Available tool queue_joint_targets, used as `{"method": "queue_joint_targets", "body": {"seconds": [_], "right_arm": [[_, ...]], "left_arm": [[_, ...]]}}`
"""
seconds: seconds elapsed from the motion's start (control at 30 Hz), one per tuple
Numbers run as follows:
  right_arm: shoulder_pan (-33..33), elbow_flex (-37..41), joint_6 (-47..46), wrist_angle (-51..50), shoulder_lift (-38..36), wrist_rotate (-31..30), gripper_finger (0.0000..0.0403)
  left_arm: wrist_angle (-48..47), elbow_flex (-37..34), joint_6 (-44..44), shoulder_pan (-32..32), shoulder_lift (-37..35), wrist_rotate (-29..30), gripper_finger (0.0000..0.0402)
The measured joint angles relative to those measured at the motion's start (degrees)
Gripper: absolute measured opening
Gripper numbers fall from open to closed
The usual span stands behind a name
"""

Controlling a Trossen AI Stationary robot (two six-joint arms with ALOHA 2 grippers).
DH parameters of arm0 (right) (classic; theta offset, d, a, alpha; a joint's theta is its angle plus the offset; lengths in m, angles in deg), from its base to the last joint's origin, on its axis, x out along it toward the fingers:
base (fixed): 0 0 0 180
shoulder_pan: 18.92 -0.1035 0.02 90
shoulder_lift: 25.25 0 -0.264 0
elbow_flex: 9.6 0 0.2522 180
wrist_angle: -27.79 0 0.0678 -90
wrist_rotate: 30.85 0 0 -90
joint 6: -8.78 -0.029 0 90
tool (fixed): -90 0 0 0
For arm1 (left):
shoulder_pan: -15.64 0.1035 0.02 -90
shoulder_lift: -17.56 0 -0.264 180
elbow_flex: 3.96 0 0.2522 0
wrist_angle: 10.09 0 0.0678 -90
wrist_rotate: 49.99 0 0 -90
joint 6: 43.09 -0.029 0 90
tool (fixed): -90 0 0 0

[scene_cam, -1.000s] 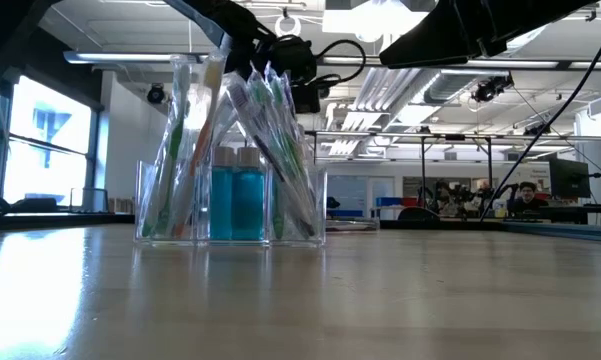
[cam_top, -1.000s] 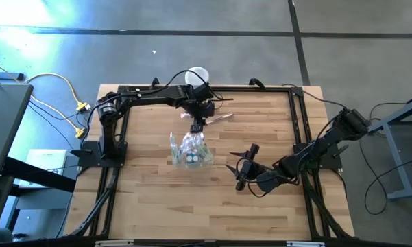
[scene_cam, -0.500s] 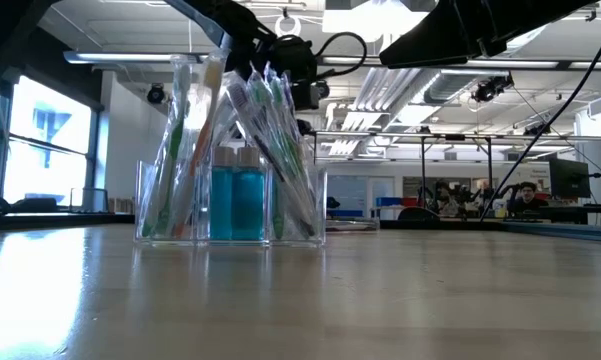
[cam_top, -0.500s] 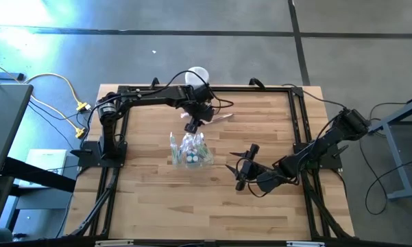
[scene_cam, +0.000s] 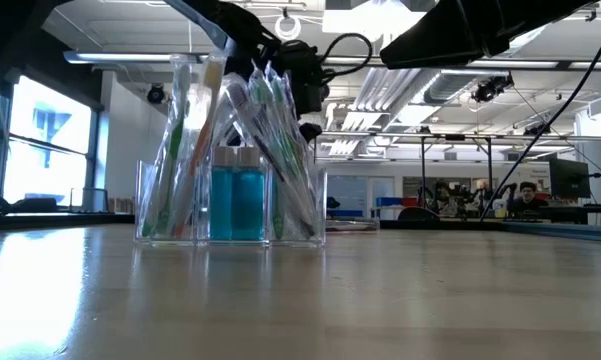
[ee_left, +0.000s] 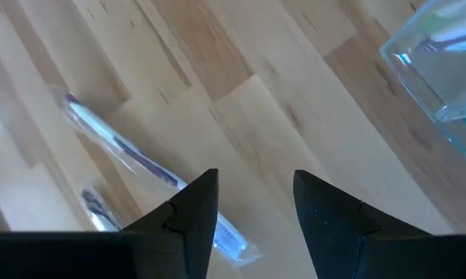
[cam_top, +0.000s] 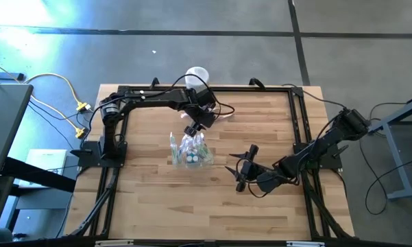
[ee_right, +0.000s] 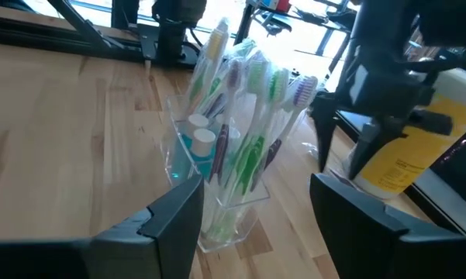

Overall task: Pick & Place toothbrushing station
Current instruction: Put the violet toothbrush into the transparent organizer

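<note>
Toothbrushing station (cam_top: 190,151) mid-table; left gripper (cam_top: 190,129) beside, right gripper (cam_top: 239,167) apart, jaws parted, empty.

The clear toothbrushing station (scene_cam: 230,205) stands upright on the table (scene_cam: 380,300), packed with toothbrushes (scene_cam: 270,130).

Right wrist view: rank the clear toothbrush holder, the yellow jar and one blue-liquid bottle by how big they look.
1. Clear toothbrush holder, brushes included: largest.
2. Yellow jar: smaller, but partly hidden behind the left claw and farther from the camera, so its true size is unsure.
3. Blue-liquid bottle: smallest.
</note>
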Motion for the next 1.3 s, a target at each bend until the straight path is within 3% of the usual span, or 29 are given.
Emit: {"method": "queue_joint_targets", "body": {"seconds": [0.4, 1.0, 1.3], "right_arm": [[-0.07, 0.00, -0.14, -0.06, 0.02, 0.15, 0.0229], [-0.11, 0.00, -0.14, 0.04, 0.00, 0.79, 0.0229], [-0.11, 0.00, -0.14, 0.04, 0.01, 1.28, 0.0229]], "left_arm": [[4.26, 0.12, 1.78, 0.01, 4.99, 4.89, 0.0161], [7.77, 0.10, 5.34, 0.03, 7.79, 6.63, 0.0161], [10.17, 0.10, 11.51, 2.08, 7.79, 7.61, 0.0161]]}}
